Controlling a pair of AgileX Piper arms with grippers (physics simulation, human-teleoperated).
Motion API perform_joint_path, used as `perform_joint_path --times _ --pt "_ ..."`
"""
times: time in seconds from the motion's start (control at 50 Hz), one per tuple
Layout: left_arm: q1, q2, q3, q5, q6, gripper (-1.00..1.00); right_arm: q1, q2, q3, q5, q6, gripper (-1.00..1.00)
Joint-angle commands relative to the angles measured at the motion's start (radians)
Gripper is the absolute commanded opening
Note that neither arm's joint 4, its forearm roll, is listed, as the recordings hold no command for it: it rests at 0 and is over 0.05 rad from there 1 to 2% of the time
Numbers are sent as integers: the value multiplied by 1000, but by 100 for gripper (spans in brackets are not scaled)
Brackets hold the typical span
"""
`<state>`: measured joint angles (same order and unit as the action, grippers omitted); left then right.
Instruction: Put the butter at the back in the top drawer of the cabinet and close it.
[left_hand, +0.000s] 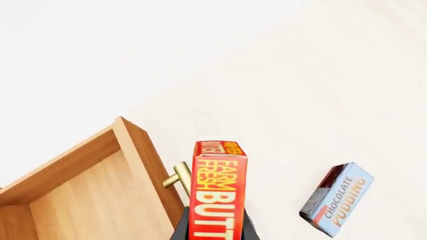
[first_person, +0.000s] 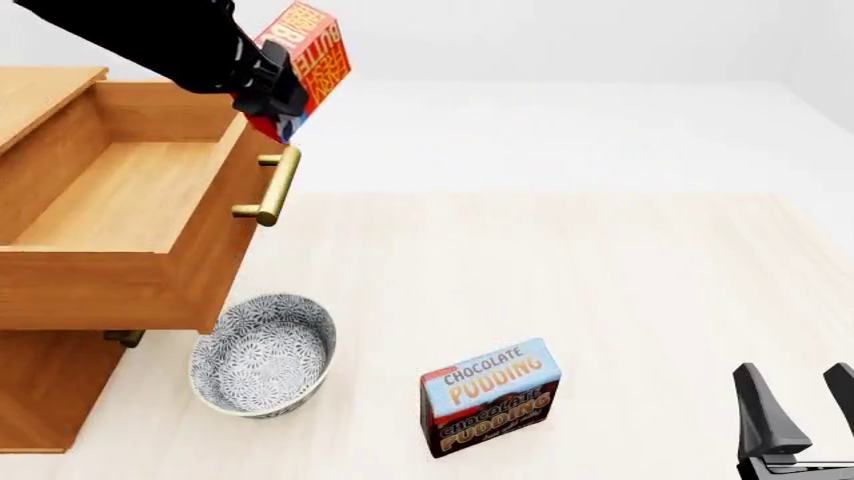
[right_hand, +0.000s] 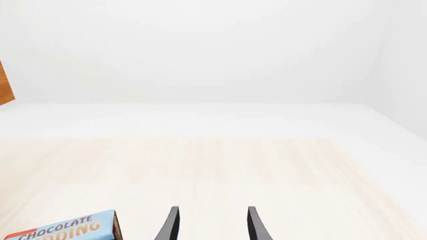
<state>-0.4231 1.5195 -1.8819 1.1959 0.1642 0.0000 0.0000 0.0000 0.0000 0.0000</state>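
Table (first_person: 641, 260): cabinet (first_person: 54, 400), bowl (first_person: 260, 355), pudding box (first_person: 490, 397).

I'm seeing bright, even, diffuse light in all three views, with the far background washed to near white. Soft, faint shadows sit under the bowl (first_person: 260, 355) and pudding box (first_person: 489, 396). Renders are crisp, no blur, no edge distortion.

Butter (first_person: 310, 52) red, yellow-orange lettering; cabinet (first_person: 54, 395) warm brown, brass handle (first_person: 271, 187); bowl (first_person: 260, 355) grey-white speckled; pudding box (first_person: 490, 396) light-blue, brown.
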Motion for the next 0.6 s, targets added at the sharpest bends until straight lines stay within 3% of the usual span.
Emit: perform_joint_path --times 0.02,0.6 --pt "51 -52 9 2 21 -100 0 0 0 0 0 100" --pt "187 -161 97 18 45 -100 0 0 0 0 0 100"
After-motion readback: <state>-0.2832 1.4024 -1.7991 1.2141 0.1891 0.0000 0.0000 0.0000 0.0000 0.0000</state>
